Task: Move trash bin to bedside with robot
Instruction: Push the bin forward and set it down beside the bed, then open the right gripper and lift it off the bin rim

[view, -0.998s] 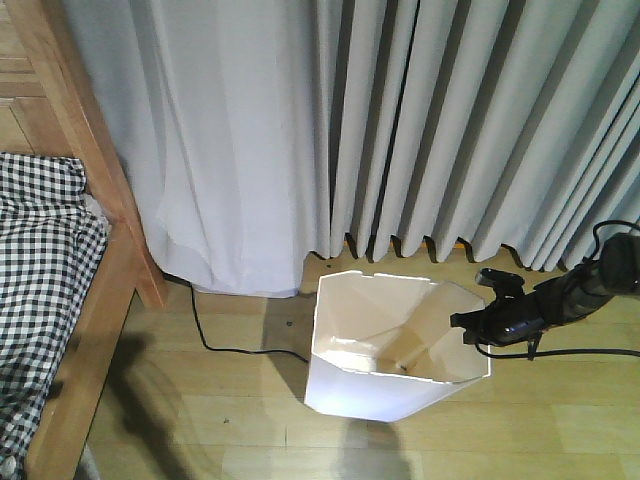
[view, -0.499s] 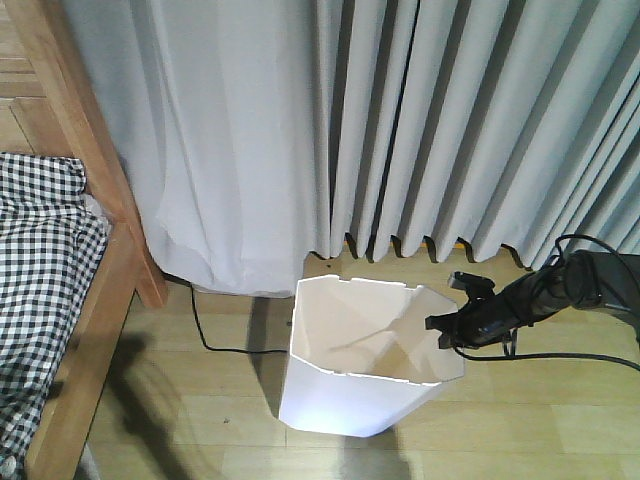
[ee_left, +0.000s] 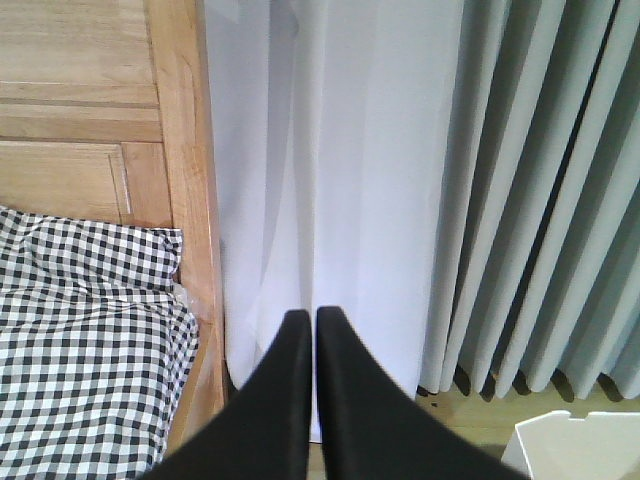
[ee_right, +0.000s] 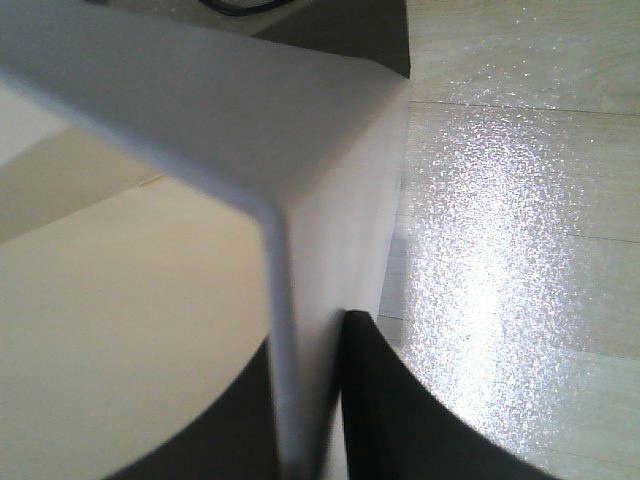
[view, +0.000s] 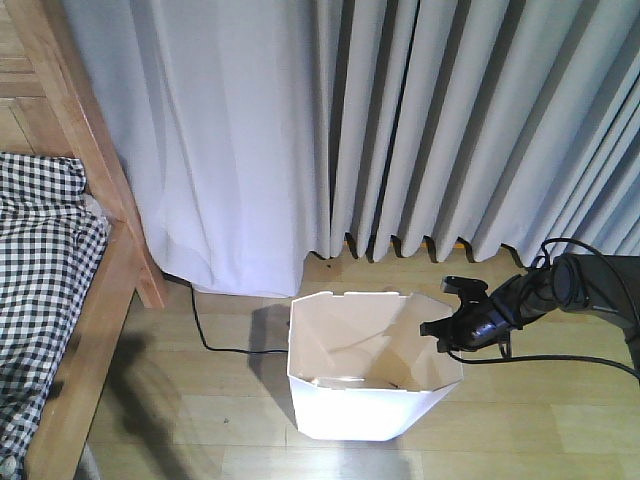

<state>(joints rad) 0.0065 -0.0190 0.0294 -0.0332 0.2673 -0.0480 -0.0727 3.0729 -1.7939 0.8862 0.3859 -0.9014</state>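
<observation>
Right gripper (view: pixel 450 322) pinches the bin (view: pixel 365 400) wall at its right rim, lower center of frame; the bed (view: pixel 95 300) lies well apart at far left, so the drag runs leftward. Left gripper (ee_left: pixel 308 330) hangs closed on nothing.

Grey pleated curtains (view: pixel 450 120) (floor-length) hang over a light wooden floor (view: pixel 540 420).
</observation>
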